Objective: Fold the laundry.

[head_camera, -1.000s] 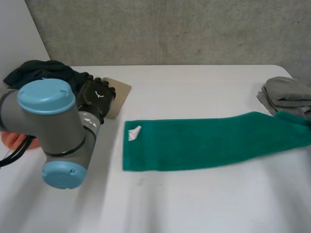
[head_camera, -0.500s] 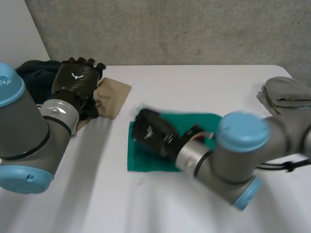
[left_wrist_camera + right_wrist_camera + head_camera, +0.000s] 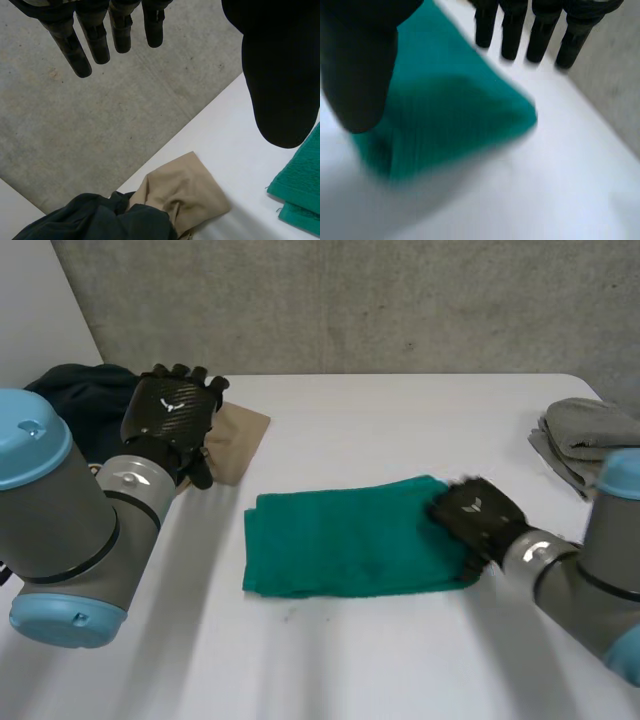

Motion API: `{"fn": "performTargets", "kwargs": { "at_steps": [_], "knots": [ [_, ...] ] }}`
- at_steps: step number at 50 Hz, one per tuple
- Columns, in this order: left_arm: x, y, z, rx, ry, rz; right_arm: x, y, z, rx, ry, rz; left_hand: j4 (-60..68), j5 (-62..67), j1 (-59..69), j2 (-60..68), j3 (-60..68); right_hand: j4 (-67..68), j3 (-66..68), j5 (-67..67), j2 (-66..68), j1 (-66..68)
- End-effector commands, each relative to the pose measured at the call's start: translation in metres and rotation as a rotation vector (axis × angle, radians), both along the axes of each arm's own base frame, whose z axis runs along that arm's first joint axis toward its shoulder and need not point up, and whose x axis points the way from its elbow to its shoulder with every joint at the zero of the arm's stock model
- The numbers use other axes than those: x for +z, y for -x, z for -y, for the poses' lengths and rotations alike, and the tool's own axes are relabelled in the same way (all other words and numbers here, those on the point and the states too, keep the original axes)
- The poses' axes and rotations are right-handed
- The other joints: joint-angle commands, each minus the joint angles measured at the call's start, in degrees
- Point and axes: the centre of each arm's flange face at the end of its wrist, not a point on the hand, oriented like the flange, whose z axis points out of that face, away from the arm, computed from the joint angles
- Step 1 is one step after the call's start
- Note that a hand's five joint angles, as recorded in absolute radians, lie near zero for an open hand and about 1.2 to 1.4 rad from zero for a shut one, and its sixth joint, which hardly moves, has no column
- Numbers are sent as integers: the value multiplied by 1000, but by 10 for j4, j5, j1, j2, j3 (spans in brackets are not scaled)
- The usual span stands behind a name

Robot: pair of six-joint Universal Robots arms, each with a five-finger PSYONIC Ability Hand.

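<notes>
Holding right hand (image 3: 478,515) at right end of green towel (image 3: 340,540), fingers straight and spread, thumb apart, pinching nothing. Lying folded flat in middle of white table (image 3: 400,660), this towel. Holding left hand (image 3: 172,418) raised above beige cloth (image 3: 240,435), fingers also straight and spread. Beside that, dark clothes (image 3: 70,390); near far right edge, grey pile (image 3: 590,430).

bare table (image 3: 400,425) lying open behind the green towel (image 3: 340,540), tan cloth (image 3: 240,435) and dark pile (image 3: 75,390) crowding the far left, grey stack (image 3: 590,435) blocking the right edge
</notes>
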Motion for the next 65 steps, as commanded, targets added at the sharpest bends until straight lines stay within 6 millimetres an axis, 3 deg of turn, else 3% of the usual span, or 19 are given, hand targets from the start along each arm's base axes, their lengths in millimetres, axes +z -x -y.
{"fn": "performTargets", "kwargs": {
  "at_steps": [1, 6, 7, 11, 14, 16, 19, 21, 23, 24, 27, 29, 34, 40, 43, 46, 52, 56, 65],
  "knots": [
    [-3, 3, -5, -14, -10, 5, -23, 27, 18, -44, 14, -161, -9, -27, -6, -12, -14, 543, 543, 538, 541, 542],
    [-1, 4, -6, -17, -5, 2, 12, 5, 33, -65, 191, -10, -9, -27, -6, -12, -14, 543, 543, 538, 541, 542],
    [0, 3, -7, -17, -1, 0, 34, -10, 31, -33, 267, 58, -9, -27, -6, -12, -14, 543, 543, 538, 541, 542],
    [3, 3, -9, -20, 4, -1, 64, -47, 9, 80, 330, 165, -7, -25, -4, -10, -12, 543, 543, 538, 541, 542],
    [8, 3, -12, -23, 17, -8, 60, -78, -16, 191, 326, 180, -7, -25, -4, -10, -12, 543, 543, 538, 541, 542],
    [10, 2, -12, -20, 21, -10, 43, -111, -49, 333, 299, 170, -7, -25, -4, -10, -12, 543, 543, 538, 541, 542],
    [10, 2, -12, -13, 19, -11, 10, -137, -86, 492, 249, 112, -7, -25, -4, -10, -12, 543, 543, 538, 541, 542],
    [8, 1, -13, -11, 14, -8, -5, -141, -96, 538, 216, 86, -6, -24, -2, -8, -10, 543, 543, 538, 541, 542],
    [8, 2, -13, -14, 13, -16, -20, -142, -97, 559, 172, 58, -1, -19, 3, -3, -5, 543, 543, 538, 541, 542],
    [7, 2, -13, -12, 10, -18, -21, -143, -96, 559, 170, 53, -1, -18, 3, -3, -5, 457, 457, 452, 455, 456],
    [10, 4, -14, -19, 16, -24, -10, -144, -91, 525, 169, 72, -1, -18, 3, -3, -5, -157, -157, -162, -159, -158],
    [9, 7, -15, -28, 16, -27, -6, -141, -84, 476, 156, 95, 1, -17, 4, -2, -4, -157, -157, -162, -159, -158],
    [12, 26, -23, -83, 33, -40, 42, -93, -16, 123, 62, 333, -1, -18, 3, -3, -5, -157, -157, -162, -159, -158],
    [-1, 69, -50, -215, -17, -85, 62, -56, 9, -50, -78, 470, 1, -17, 4, -2, -4, -157, -157, -162, -159, -158],
    [-18, 83, -53, -239, -83, -110, 59, -57, 9, -51, -144, 448, 8, -10, 11, 5, 3, -157, -157, -162, -159, -158],
    [-37, 85, -55, -206, -157, -104, 41, -62, 16, -65, -207, 407, 13, -5, 16, 10, 8, -157, -157, -162, -159, -158],
    [-76, 67, -58, -17, -311, 9, 16, -66, 26, -80, -298, 355, 6, -12, 9, 4, 1, -157, -157, -162, -159, -158],
    [-88, 58, -63, 11, -366, 68, -4, -71, 26, -72, -351, 306, 4, -13, 8, 2, 0, -157, -157, -162, -159, -158],
    [-100, 46, -58, 22, -407, 98, -12, -78, 26, -11, -274, 196, 18, 0, 21, 15, 13, -157, -157, -162, -159, -158]
  ]
}}
